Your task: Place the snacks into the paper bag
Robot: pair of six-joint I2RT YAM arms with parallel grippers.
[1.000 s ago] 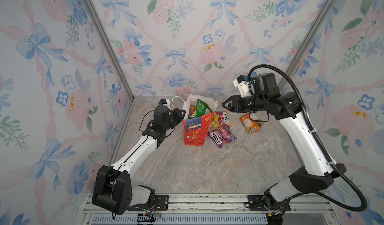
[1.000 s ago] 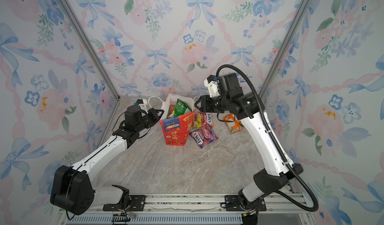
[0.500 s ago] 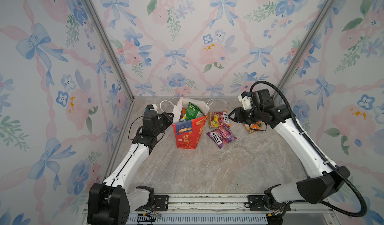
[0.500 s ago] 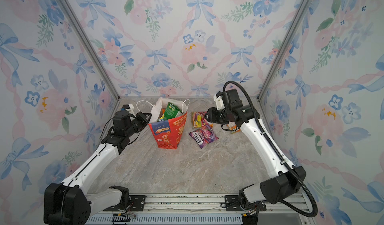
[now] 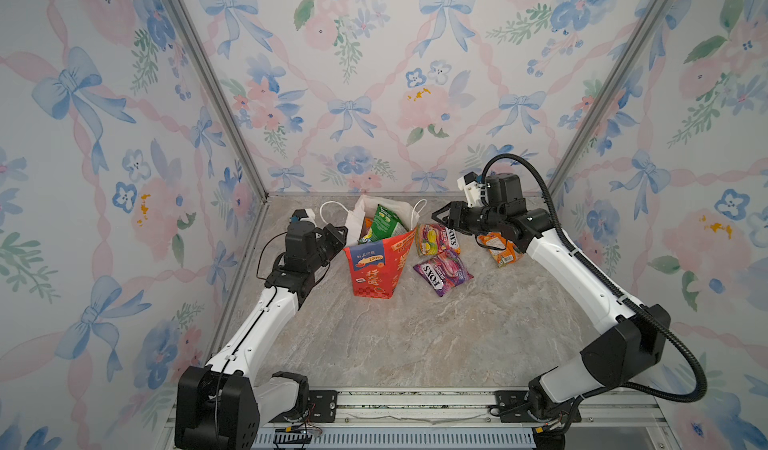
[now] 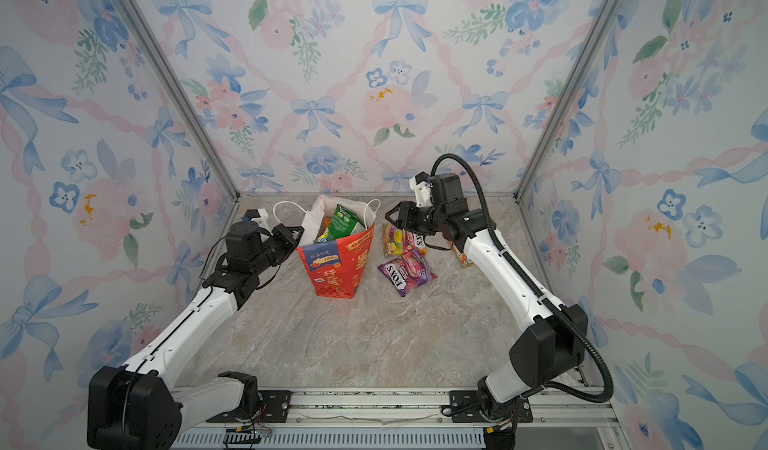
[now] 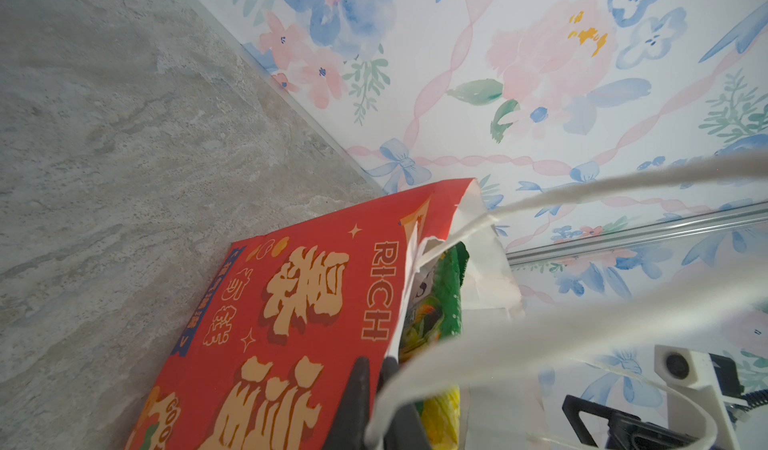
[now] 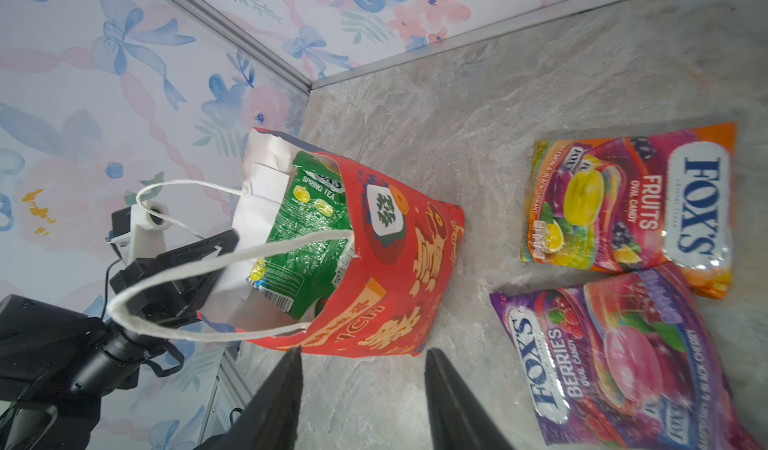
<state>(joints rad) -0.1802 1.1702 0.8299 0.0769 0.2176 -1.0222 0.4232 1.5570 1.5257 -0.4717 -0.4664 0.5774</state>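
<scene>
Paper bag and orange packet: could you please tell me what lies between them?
The red-yellow FOX'S Fruits packet lies between them, as both top views show.

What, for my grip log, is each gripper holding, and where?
Left gripper pinches the tall red paper bag at its top rim; right gripper is open, empty.

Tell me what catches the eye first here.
A red bag stands mid-table, a green packet poking from its mouth, the left jaws shut on its rim. Right of it lie a purple packet and a fruits packet, with the right jaws open close by.
</scene>
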